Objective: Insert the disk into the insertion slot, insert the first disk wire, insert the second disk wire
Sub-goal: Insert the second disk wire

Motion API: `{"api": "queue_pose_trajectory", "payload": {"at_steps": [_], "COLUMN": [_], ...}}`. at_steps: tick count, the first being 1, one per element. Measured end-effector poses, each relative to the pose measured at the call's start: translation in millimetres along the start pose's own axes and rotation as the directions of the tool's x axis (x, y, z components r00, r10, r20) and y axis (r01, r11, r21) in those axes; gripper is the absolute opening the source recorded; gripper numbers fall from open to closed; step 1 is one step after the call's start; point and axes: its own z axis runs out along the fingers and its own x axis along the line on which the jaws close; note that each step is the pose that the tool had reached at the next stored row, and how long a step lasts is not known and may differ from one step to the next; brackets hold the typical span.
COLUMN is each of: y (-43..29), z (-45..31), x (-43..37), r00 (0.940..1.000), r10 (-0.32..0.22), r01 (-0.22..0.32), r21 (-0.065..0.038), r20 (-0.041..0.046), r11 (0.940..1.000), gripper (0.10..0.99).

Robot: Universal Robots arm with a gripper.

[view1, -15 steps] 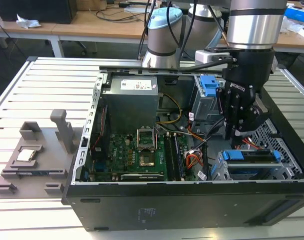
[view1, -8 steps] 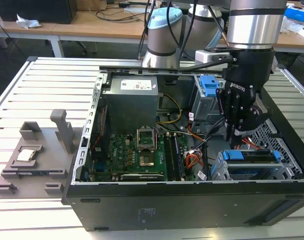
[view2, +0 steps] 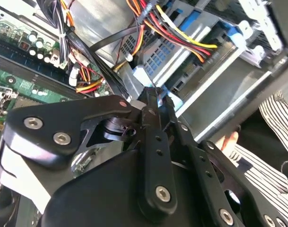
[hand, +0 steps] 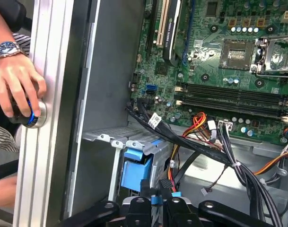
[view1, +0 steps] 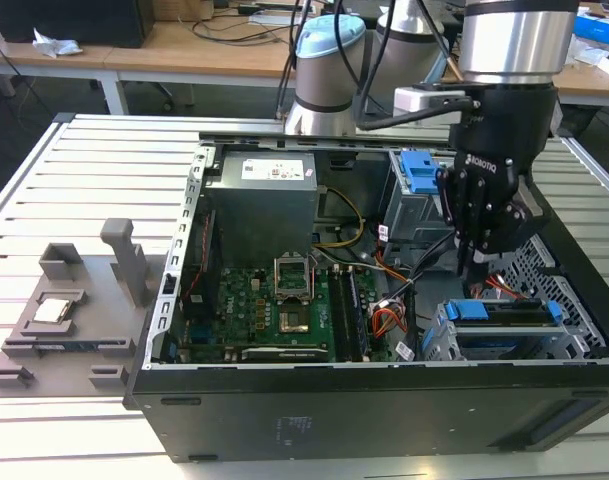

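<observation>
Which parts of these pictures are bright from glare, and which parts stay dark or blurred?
Exterior view: the arm's metal ring glares; the case's front wall is dark. Second wrist view: the gripper linkage looms close, dark and soft. First wrist view: the aluminium rail shines pale; the motherboard is evenly lit.

the hand (view1: 474,262) points down, fingers slightly apart.

I can read no plain words here. White letters stand on the black gripper (view1: 472,265), in the upper right of the exterior view, and they are just a maker's name. A white label (view1: 277,169) sits on the grey box (view1: 259,220) in the upper middle. Its print is too small for me. In the first wrist view, a white tag (hand: 154,120) on a black cable (hand: 184,142) is too small as well.
</observation>
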Motion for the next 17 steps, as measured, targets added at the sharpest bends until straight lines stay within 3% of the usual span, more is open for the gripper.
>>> {"api": "queue_pose_trajectory", "payload": {"at_steps": [1, 2, 10, 11, 12, 13, 16, 17], "y": [0.2, 0.1, 0.0, 0.1, 0.2, -0.1, -2.4, -2.7], "z": [0.8, 1.1, 1.7, 1.9, 2.2, 2.3, 2.2, 4.6], "x": [2.1, 3.0, 2.5, 2.3, -0.6, -3.6, -18.9, -21.3], "r00": [0.9998, 0.9998, 0.9997, 0.9998, 0.9999, 0.9996, 0.9993, 0.9988], "r10": [0.001, 0.001, 0.001, 0.001, -0.001, -0.002, -0.003, -0.004], "r01": [-0.001, -0.001, -0.001, -0.001, 0.001, 0.002, 0.003, 0.003], "r21": [0.002, 0.001, 0.001, 0.001, -0.005, -0.007, -0.008, -0.01], "r20": [0.0184, 0.0208, 0.023, 0.0219, -0.0156, -0.028, -0.0385, -0.0489], "r11": [1.0, 1.0, 1.0, 1.0, 1.0, 1.0, 1.0, 0.9999], "gripper": [0.204, 0.204, 0.204, 0.282, 0.282, 0.282, 0.282, 0.282]}}
